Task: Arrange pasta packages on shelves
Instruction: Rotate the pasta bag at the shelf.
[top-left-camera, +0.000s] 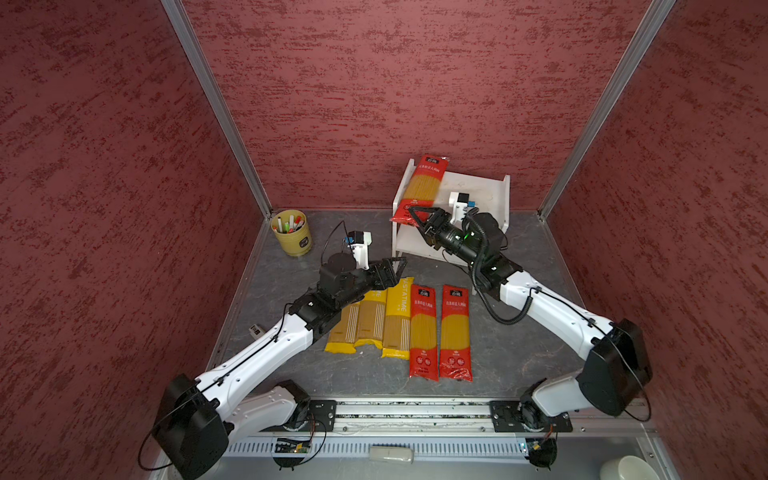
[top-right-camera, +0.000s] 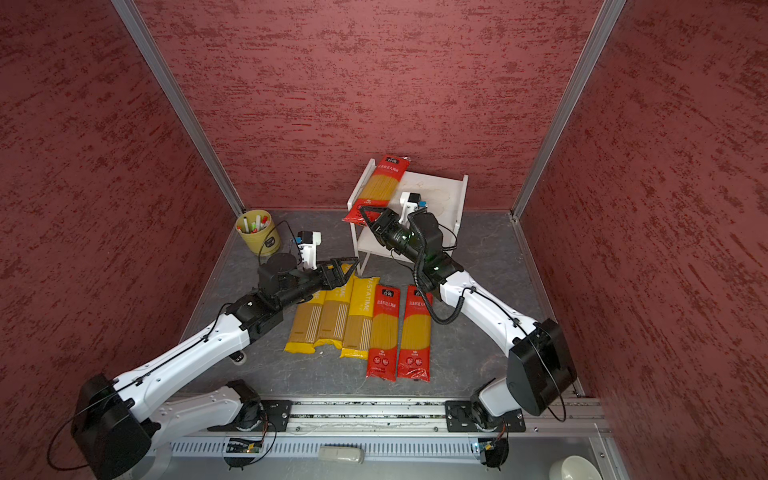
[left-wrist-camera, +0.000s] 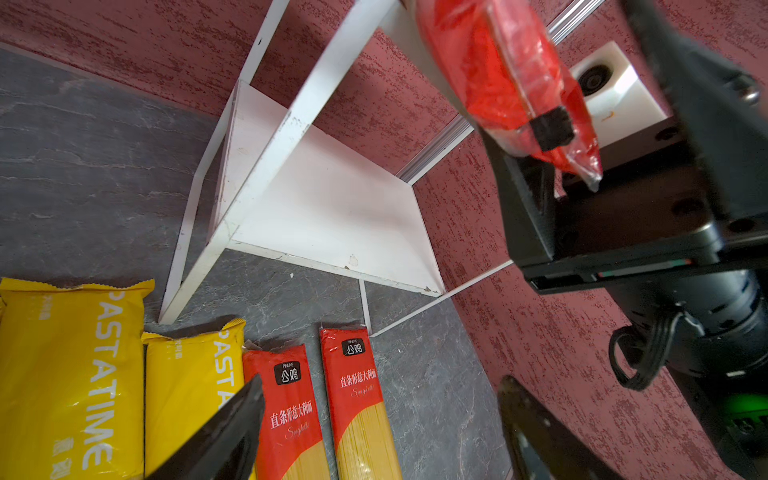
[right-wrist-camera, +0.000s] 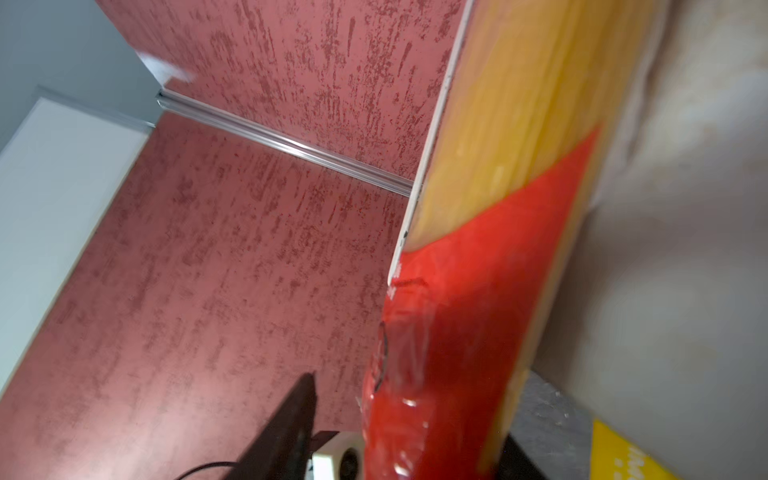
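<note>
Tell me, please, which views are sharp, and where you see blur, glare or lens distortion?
In both top views all is sharp, but the wide lens splays the corner posts and the corners darken. In the left wrist view the yellow bags are crisp, with glare on the red bag on the rack. In the right wrist view that bag is smeared, but the wall is fairly sharp.

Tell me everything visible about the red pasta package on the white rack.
The red pasta package is a long flat bag of shiny film: red ends, clear middle showing yellow spaghetti, black logo patch at the far end. It lies lengthwise on the top board of the white rack along one side panel, its near end overhanging the front edge. The right hand has fingers on both sides of that end; whether they grip it is unclear.
</note>
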